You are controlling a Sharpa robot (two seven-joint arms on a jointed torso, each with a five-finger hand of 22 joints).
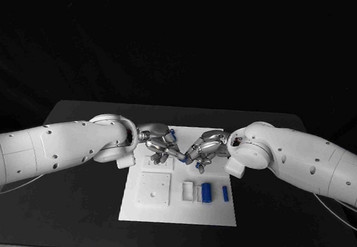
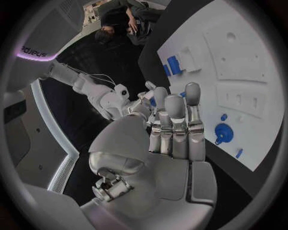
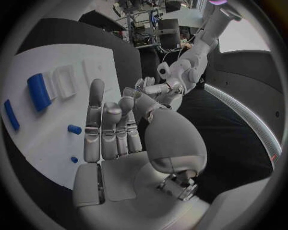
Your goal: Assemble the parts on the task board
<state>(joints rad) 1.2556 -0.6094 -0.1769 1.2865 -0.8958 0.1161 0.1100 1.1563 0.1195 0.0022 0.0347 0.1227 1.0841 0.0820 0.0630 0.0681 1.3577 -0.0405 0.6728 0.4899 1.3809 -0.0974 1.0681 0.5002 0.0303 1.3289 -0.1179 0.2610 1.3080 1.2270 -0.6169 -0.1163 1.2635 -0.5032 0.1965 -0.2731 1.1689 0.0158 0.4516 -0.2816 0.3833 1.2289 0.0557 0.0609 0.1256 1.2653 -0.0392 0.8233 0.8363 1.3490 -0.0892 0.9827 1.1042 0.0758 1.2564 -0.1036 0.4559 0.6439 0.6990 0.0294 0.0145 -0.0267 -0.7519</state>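
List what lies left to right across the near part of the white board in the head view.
Square white block → small white holder → thick blue part → thin blue part, all on the task board.

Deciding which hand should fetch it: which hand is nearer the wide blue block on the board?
Right. The right hand hovers just beyond the wide blue block; the left hand is beyond and farther left.

- Head view: high above, facing down on the whole surface, task board central
- Left wrist view: close behind its fingers, board beyond them
- Right wrist view: likewise, behind its fingers
- All three share the board
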